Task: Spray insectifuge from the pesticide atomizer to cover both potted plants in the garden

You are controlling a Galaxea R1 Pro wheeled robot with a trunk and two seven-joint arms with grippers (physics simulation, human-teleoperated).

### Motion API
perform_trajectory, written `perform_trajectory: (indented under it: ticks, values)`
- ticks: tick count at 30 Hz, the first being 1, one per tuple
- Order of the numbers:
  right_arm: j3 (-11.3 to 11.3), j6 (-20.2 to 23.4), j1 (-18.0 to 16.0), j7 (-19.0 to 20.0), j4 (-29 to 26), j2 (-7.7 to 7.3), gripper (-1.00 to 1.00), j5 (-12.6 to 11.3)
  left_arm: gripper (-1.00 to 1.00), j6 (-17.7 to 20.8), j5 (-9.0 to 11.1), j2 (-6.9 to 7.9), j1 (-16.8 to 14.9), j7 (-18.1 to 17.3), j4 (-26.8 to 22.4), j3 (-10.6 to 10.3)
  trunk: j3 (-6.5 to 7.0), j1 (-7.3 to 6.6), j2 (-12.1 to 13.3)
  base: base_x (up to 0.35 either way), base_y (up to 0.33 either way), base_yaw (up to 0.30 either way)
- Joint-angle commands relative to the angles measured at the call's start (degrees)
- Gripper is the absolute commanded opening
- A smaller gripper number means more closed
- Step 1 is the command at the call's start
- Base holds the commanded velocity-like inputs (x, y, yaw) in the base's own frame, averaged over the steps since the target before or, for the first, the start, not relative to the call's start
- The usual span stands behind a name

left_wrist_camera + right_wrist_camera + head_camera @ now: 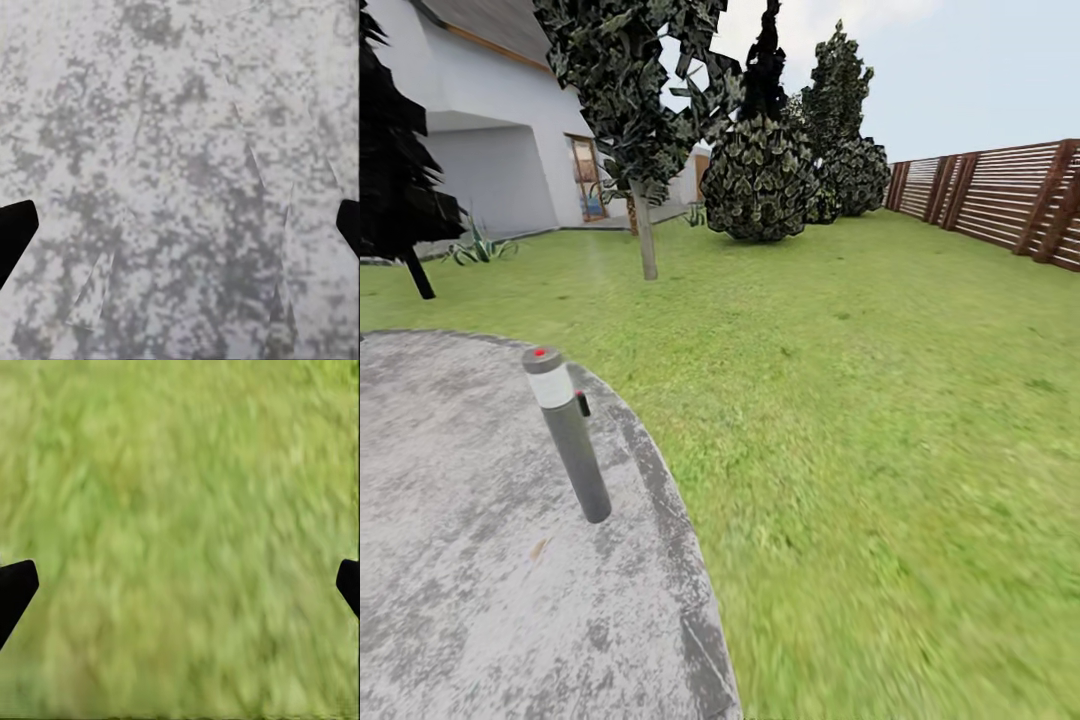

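Note:
The pesticide atomizer is on the patio at the lower left. Far off by the house, a low rosette of pointed green leaves (480, 246) stands at the lawn's edge; I cannot tell whether it sits in a pot. My left gripper (180, 225) hangs open over the mottled grey patio (180, 135), its black fingertips (15, 229) wide apart with nothing between them. Over green grass (180, 510), my right gripper (180, 585) is open too, and nothing sits between its dark fingertips (15, 589).
The round patio (460, 580) lies at the lower left, with a leaning grey pesticide atomizer (568, 432) near its rim. Lawn (880, 420) stretches ahead and right to a slatted brown fence (1000, 195). A thin tree (645, 225), round dark bushes (758, 180) and a white house (500, 130) stand behind.

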Motion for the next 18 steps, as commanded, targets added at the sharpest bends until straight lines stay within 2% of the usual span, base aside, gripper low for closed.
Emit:
perform_trajectory:
  ticks: [1, 8, 18]
  values:
    - [0.00, -0.19, -0.05, -0.03, 0.08, 0.01, 1.00, 0.01, 1.00, -0.18, 0.05, 0.02, -0.01, 0.02, 0.01, 0.00, -0.08, -0.01, -0.02, 0.000, -0.272, -0.288]
    - [0.00, -0.19, -0.05, 0.01, 0.08, 0.01, 1.00, 0.03, 1.00, -0.18, 0.05, 0.06, -0.01, 0.01, 0.02, 0.00, -0.28, -0.01, -0.02, 0.000, -0.272, -0.238]
    - [0.15, -0.17, -0.05, 0.23, 0.16, 0.01, 1.00, 0.21, 1.00, -0.18, 0.05, 0.19, 0.06, 0.02, 0.09, 0.00, -0.32, -0.01, -0.02, 0.000, -0.272, -0.024]
